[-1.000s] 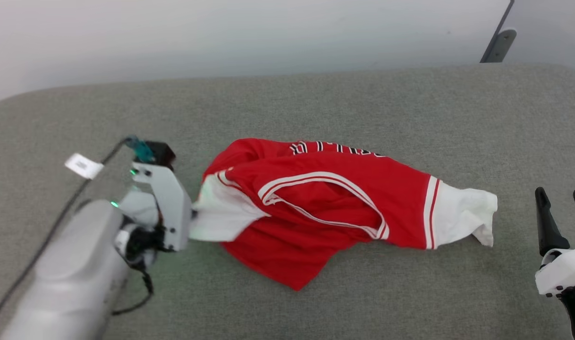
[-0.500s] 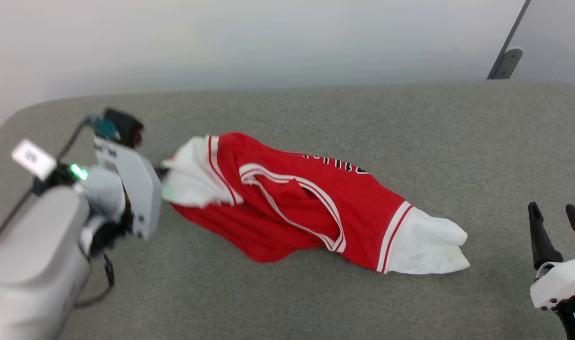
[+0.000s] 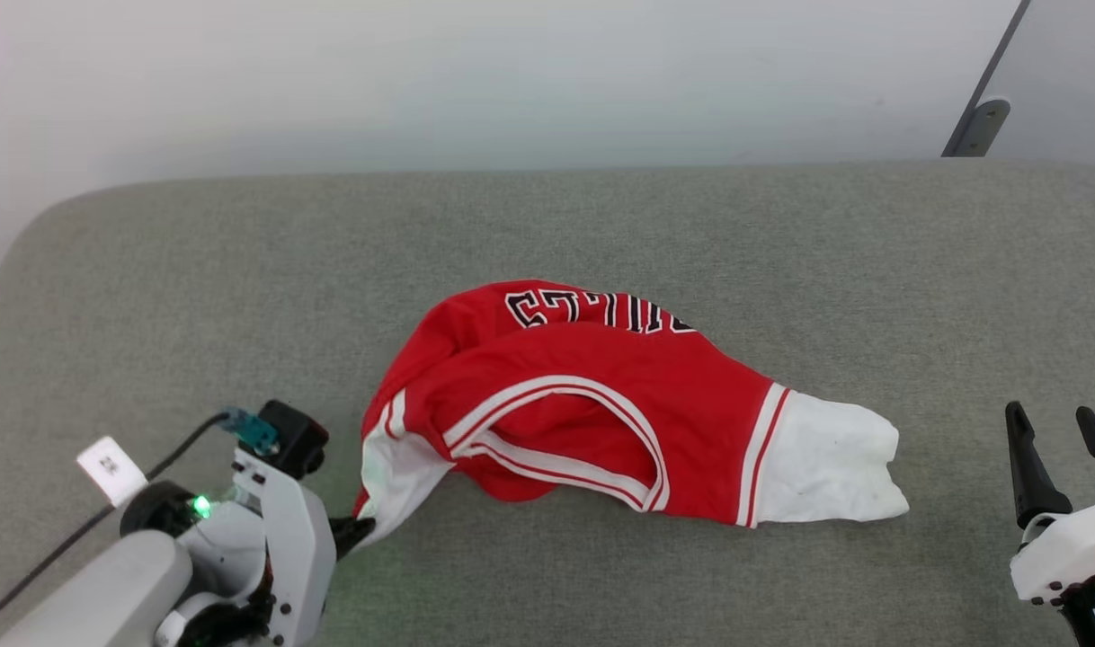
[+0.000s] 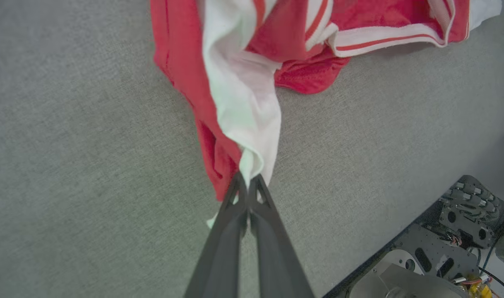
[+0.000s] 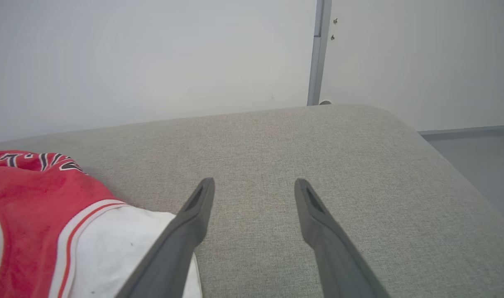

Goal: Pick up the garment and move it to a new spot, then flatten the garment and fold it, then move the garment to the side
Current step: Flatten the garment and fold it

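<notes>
A large red sports jersey with white sleeves (image 3: 601, 422) lies crumpled in the middle of a grey fabric-covered surface (image 3: 547, 216). It is not yet flattened or folded (probably the moving step). The left wrist view shows the left gripper (image 4: 248, 181) pinching a white sleeve edge. The head view adds the chest lettering. The right gripper (image 5: 255, 182) is spread and empty near the other sleeve.
</notes>
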{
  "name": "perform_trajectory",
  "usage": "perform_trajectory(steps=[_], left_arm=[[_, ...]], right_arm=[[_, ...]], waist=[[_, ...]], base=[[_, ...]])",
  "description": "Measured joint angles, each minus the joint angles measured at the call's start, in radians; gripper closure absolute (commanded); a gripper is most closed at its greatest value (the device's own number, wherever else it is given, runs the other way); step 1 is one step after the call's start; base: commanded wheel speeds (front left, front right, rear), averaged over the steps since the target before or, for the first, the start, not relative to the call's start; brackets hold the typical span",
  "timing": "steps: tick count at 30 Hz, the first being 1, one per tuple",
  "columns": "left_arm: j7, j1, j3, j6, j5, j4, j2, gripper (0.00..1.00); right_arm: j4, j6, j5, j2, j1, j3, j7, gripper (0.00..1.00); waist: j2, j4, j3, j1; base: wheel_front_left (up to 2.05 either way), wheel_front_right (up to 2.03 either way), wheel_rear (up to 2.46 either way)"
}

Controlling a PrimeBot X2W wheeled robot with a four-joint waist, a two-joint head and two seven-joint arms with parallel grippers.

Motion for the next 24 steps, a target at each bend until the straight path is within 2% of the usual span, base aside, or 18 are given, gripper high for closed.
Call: perform_trajectory(steps=[1, 3, 4, 5, 10, 16, 19, 24], left_arm=[[0.000, 0.003, -0.002, 0.001, -0.001, 0.010, -0.005, 0.96], [0.003, 0.004, 0.000, 0.008, -0.015, 0.033, -0.019, 0.58], [0.004, 0.003, 0.000, 0.012, -0.016, 0.048, -0.024, 0.11], [0.005, 0.002, 0.001, 0.014, -0.018, 0.059, -0.029, 0.00], [0.033, -0.031, 0.011, 0.023, -0.038, 0.093, -0.039, 0.00], [0.086, -0.097, 0.024, 0.036, -0.043, 0.069, -0.024, 0.00], [0.092, -0.152, 0.023, 0.031, -0.013, 0.055, -0.014, 0.00], [0.080, -0.220, -0.005, 0.016, 0.035, 0.080, -0.032, 0.00]], right_arm=[[0.001, 0.000, 0.000, 0.000, 0.000, 0.001, 0.001, 0.00], [0.003, 0.000, 0.000, 0.002, -0.001, 0.002, 0.003, 0.00], [0.004, 0.000, 0.001, 0.003, -0.003, 0.003, 0.005, 0.00], [0.005, 0.000, 0.002, 0.004, -0.004, 0.005, 0.005, 0.00], [0.010, 0.000, 0.005, 0.005, -0.008, 0.014, 0.007, 0.00], [0.010, 0.000, 0.007, 0.004, -0.010, 0.012, 0.004, 0.00], [0.012, 0.000, 0.008, 0.004, -0.014, 0.011, 0.003, 0.00], [0.015, 0.000, 0.009, 0.004, -0.029, 0.021, -0.001, 0.00]], waist=[[0.0000, 0.002, 0.002, 0.0000], [0.0000, 0.005, 0.005, 0.0000], [0.0000, 0.006, 0.006, 0.0000], [0.0000, 0.006, 0.007, 0.0000], [0.0000, 0.004, 0.010, 0.0000], [0.0000, 0.003, 0.013, 0.0000], [0.0000, 0.003, 0.017, 0.0001], [0.0000, -0.004, 0.024, 0.0000]], base=[[0.00, 0.00, 0.00], [0.00, 0.00, 0.00], [0.00, 0.00, 0.00], [0.00, 0.00, 0.00], [0.00, 0.00, 0.00], [0.00, 0.00, 0.00], [0.00, 0.00, 0.00], [0.00, 0.00, 0.00]])
